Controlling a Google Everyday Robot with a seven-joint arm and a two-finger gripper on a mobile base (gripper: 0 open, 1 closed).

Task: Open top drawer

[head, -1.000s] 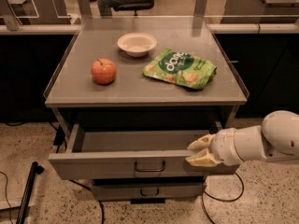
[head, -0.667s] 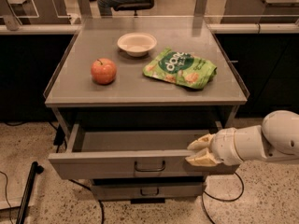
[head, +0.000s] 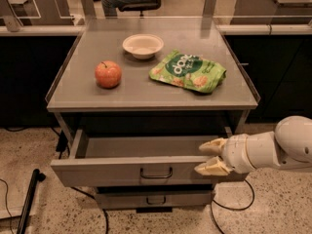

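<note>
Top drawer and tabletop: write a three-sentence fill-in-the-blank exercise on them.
The top drawer is ____, not shut. The end effector sits at the ____ end of its front, seen from the camera. On the cart top, a white ____ stands behind the apple and the green bag.
Missing: open; right; bowl.

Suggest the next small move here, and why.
Probably close the end effector on the top drawer's front edge and pull it further open: the drawer stands partly out, its inside exposed, and the end effector sits at the right end of its front.
</note>
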